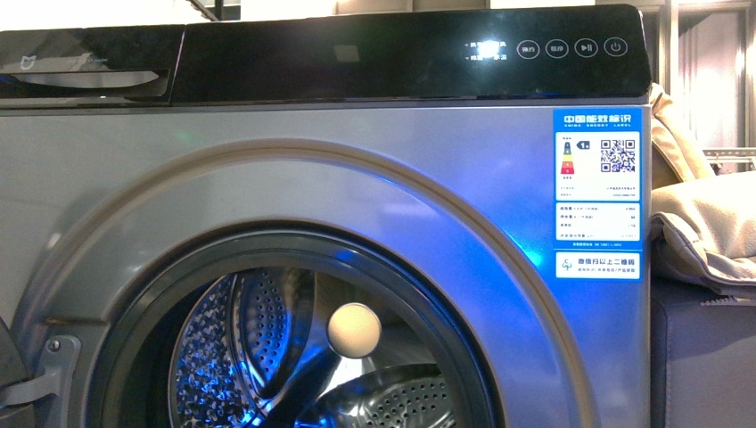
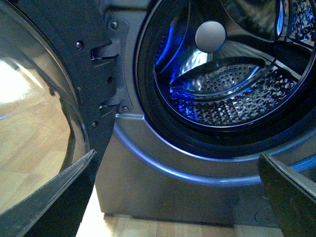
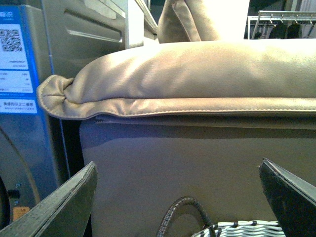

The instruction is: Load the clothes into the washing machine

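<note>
Plainly, the left gripper (image 2: 177,155) gaped wide before the drum (image 2: 232,103) of the washing machine (image 1: 357,178), the right gripper (image 3: 177,165) likewise before a beige cushion (image 3: 197,74).

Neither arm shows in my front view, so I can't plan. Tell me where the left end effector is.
Observer: The left end effector is open with nothing in it, aimed at the lower edge of the washing machine drum mouth.
Operator: Now the right one.
Observer: The right end effector is open, facing the beige padded cloth beside the machine.
Operator: Find me the clothes.
Observer: A few dark ones hang on a rack in the background of the right wrist view. A woven basket sits just ahead of the right end effector, its contents hidden.
</note>
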`<state>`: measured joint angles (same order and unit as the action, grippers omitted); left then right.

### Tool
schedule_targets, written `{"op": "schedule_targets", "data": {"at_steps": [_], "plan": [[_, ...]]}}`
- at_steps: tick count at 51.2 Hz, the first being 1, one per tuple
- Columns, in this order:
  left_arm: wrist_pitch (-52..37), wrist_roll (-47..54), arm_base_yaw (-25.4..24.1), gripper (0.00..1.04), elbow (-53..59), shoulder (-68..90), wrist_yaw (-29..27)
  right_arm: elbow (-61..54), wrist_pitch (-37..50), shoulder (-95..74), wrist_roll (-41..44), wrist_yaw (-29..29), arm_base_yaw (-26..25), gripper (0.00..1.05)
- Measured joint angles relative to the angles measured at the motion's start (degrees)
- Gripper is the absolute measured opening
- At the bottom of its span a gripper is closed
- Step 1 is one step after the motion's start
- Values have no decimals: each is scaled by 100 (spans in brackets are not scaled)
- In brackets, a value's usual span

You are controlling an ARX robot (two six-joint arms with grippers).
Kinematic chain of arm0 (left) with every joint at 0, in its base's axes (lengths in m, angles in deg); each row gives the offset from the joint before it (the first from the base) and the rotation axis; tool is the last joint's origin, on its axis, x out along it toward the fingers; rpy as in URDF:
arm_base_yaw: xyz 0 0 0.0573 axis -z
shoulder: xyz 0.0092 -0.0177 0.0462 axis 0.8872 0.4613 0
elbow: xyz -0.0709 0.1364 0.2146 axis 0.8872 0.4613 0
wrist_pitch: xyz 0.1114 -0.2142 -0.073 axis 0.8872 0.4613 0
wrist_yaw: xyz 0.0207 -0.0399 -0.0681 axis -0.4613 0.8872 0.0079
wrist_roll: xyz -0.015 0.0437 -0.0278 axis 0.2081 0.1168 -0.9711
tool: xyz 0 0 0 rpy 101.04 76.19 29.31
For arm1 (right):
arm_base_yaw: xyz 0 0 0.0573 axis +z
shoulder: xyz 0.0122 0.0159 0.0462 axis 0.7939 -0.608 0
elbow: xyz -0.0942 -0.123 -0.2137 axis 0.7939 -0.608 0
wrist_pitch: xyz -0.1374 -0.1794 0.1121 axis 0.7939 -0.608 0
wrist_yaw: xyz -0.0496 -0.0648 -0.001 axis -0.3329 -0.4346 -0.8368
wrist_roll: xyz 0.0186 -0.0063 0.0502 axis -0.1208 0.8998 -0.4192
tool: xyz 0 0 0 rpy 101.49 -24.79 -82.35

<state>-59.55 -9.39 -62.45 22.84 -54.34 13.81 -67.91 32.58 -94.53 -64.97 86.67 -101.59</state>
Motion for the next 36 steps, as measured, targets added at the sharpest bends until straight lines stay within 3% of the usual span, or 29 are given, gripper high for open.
{"op": "schedule_targets", "data": {"at_steps": [5, 11, 22, 36], "plan": [[0, 0, 0, 98, 0, 0, 0, 546, 57, -765, -140, 103, -319, 97], [0, 0, 0, 98, 0, 0, -2, 1196, -664, -1528, 42, -227, -485, 97], [0, 0, 0, 98, 0, 0, -2, 2212, -2345, -3069, 1189, -1137, -557, 97], [0, 0, 0, 98, 0, 0, -2, 2789, -2653, -4944, 2465, -2100, -352, 97]]}}
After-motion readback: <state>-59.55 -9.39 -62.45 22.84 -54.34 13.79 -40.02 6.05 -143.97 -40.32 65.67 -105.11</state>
